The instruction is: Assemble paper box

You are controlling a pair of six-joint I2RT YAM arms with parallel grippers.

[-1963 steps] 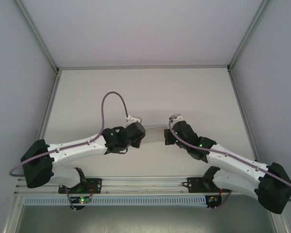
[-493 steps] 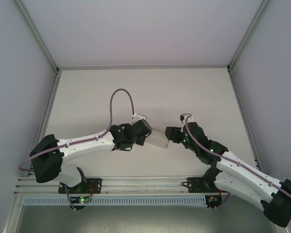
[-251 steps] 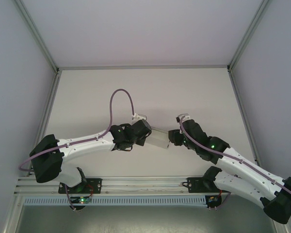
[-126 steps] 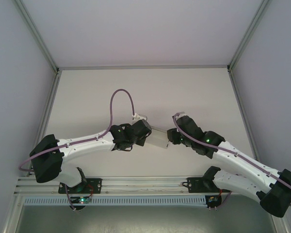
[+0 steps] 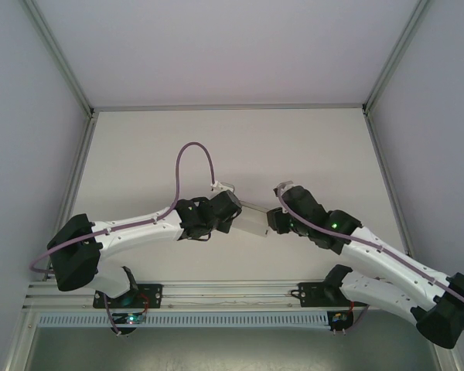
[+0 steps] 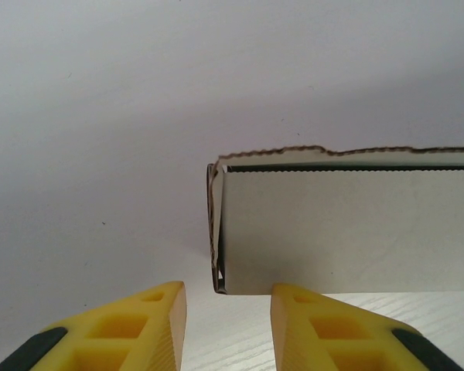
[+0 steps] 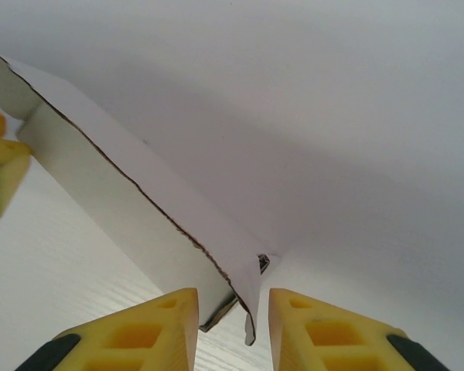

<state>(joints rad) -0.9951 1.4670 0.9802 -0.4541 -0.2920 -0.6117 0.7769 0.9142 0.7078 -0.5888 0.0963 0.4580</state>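
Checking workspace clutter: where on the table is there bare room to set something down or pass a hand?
Free: the far half of the table, from the arms to the back wall, plus strips along both side walls. Crowded: the near middle, where left gripper and right gripper meet at the box.

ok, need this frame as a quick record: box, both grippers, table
box: white paperboard, folded into a low box shape, mid-table between the grippers
left gripper: jaws apart, the box's end corner just ahead of the gap
right gripper: jaws apart, a loose end flap hangs between the fingers, not pinched
table: white, wood-grain up close
assembly: looks unfinished, that flap is not tucked in
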